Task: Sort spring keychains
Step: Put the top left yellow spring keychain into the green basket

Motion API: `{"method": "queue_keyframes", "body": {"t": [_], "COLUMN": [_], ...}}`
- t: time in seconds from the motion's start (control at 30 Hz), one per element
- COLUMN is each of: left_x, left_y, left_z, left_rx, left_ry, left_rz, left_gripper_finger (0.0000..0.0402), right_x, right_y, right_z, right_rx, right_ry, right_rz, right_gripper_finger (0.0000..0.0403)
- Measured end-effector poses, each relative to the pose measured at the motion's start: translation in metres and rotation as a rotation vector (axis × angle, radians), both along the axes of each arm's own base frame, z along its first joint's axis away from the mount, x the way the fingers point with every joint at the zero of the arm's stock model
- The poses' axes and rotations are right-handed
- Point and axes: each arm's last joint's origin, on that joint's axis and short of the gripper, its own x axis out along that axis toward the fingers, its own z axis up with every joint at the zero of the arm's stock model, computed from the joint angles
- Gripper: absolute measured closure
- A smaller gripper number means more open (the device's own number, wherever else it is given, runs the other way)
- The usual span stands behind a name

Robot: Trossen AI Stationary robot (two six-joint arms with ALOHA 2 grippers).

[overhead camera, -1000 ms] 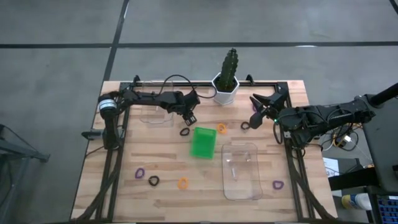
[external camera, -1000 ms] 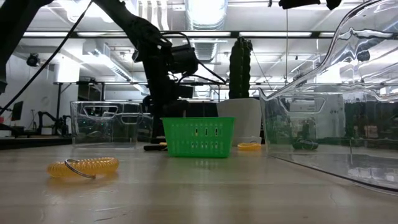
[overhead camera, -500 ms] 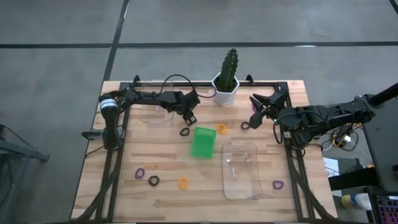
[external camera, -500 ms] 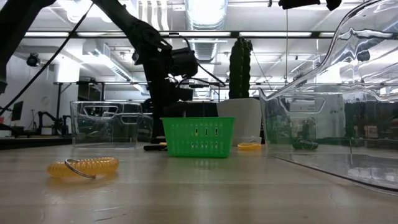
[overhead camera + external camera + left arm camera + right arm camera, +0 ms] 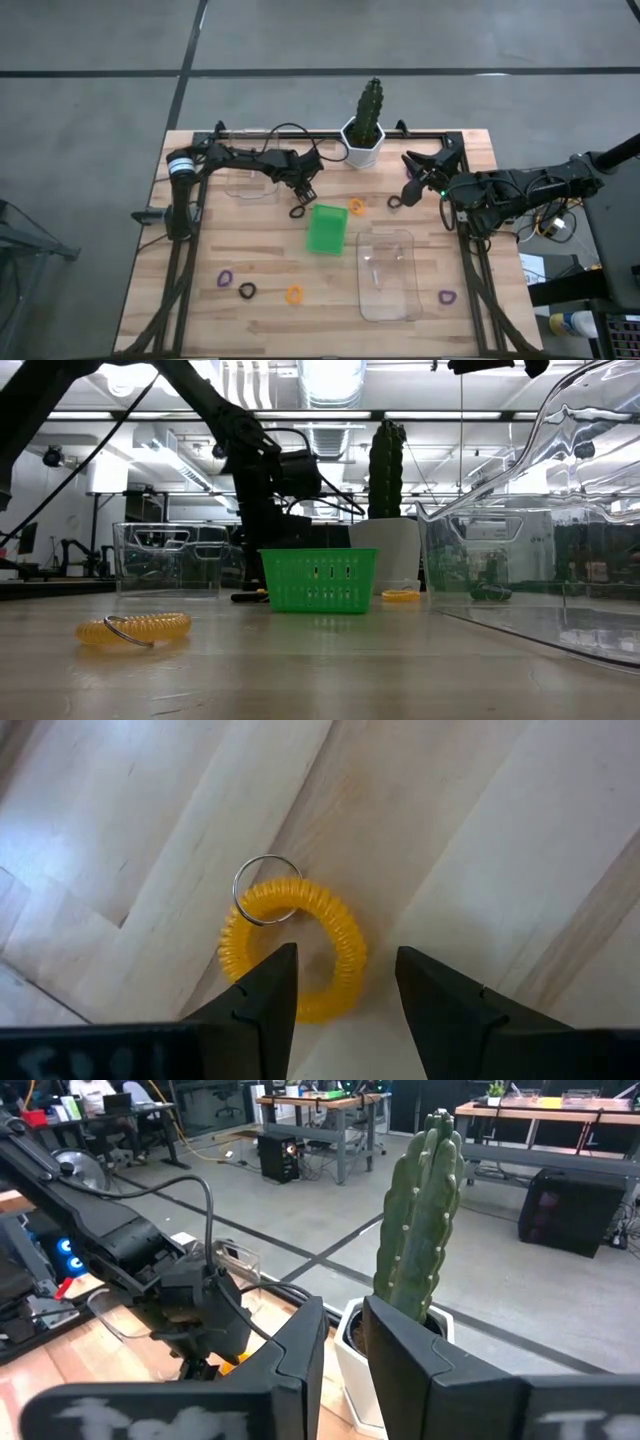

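Left wrist view: the left gripper (image 5: 340, 990) hangs with its two dark fingers (image 5: 265, 990) spread apart over an orange spring keychain (image 5: 295, 950) lying flat on the wooden table (image 5: 500, 840), a metal ring on its coil; the fingers straddle the loop and I cannot tell whether they touch it. In the high view this gripper (image 5: 306, 187) sits near the green bin (image 5: 326, 228), with a black keychain (image 5: 297, 211) just beside the bin's corner and an orange keychain (image 5: 356, 207) on the bin's other side. The right gripper (image 5: 413, 180) waits near the far right edge above another black keychain (image 5: 395, 202), its fingers (image 5: 300, 1350) a narrow gap apart. A potted cactus (image 5: 366, 122) stands at the far edge. A clear tray (image 5: 387, 272) lies right of the bin, a smaller clear container (image 5: 250, 184) under the left arm. Near the front lie a purple keychain (image 5: 225, 277), a black one (image 5: 247, 290), an orange one (image 5: 294, 294), and a purple one (image 5: 447, 296).
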Motion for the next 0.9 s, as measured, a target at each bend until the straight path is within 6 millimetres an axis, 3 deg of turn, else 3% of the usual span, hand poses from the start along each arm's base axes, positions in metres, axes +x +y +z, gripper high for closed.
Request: {"method": "queue_keyframes", "body": {"t": [0.23, 0.63, 0.9], "left_x": [-0.0002, -0.0002, 0.0004], "left_y": [-0.0006, -0.0021, -0.0016], "left_z": [0.0005, -0.0013, 0.0034], "left_rx": [-0.018, -0.061, -0.051], "left_ry": [-0.004, -0.014, -0.022], "left_rz": [-0.008, -0.026, -0.026], "left_gripper_finger": [0.0252, 0.0384, 0.0395], "right_x": [0.0, 0.0, 0.0], "right_y": [0.0, 0.0, 0.0], "right_z": [0.0001, 0.0001, 0.0001], "right_rx": [0.0, 0.0, 0.0], "right_ry": [-0.001, -0.001, -0.001], "right_rz": [0.0, 0.0, 0.0], "right_gripper_finger": [0.0324, 0.033, 0.0331]}}
